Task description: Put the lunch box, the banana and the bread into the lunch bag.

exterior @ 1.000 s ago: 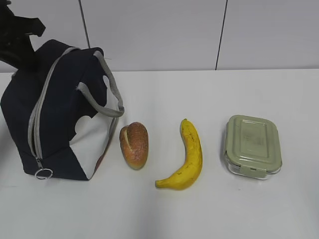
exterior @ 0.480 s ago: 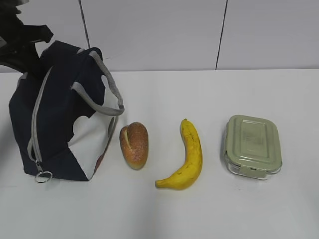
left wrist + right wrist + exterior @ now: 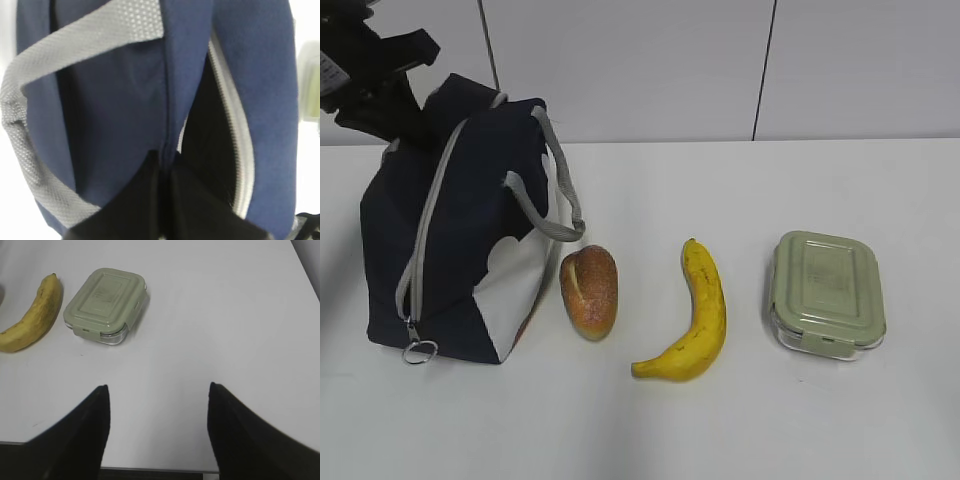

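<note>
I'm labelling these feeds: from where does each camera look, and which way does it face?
Exterior: in front, slanting down at table; left arm over bag.
Left wrist: on left arm, close on bag; left gripper shut on its fabric.
Right wrist: on right arm, looking down; open right gripper.
Exterior and right wrist share banana, lunch box.

Looks like a lab test bench, not a home.
You've got a bare white table against a plain white panel wall with dark seams, and items laid out in a tidy row.
</note>
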